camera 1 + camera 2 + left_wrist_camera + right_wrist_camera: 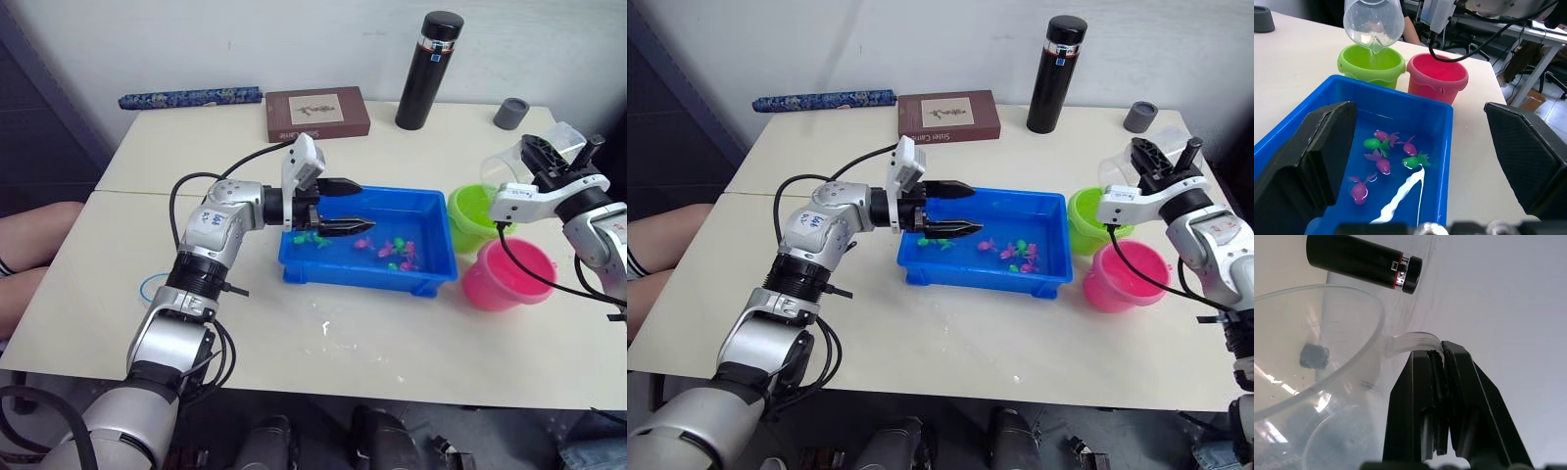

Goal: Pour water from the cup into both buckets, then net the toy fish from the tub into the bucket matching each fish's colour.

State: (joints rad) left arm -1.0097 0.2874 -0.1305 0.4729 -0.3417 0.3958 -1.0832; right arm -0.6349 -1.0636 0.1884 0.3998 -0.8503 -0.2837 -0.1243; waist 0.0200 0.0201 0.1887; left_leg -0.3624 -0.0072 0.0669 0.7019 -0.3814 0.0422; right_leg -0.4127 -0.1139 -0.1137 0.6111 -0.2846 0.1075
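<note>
Nearest us, our left gripper [345, 206] hangs spread and empty over the tub's [364, 271] left end; the tub sits mid-table with the fish [1378, 164] in shallow water. Toward the right edge stand the pink bucket [502, 277] and, just behind it, the green bucket [468, 217]. Above the green one, our right gripper [1442, 357] pinches the cup [1374, 22] by its handle, tipped and pouring. We judge the cup light, stiff and slippery; the handle is the safest hold.
</note>
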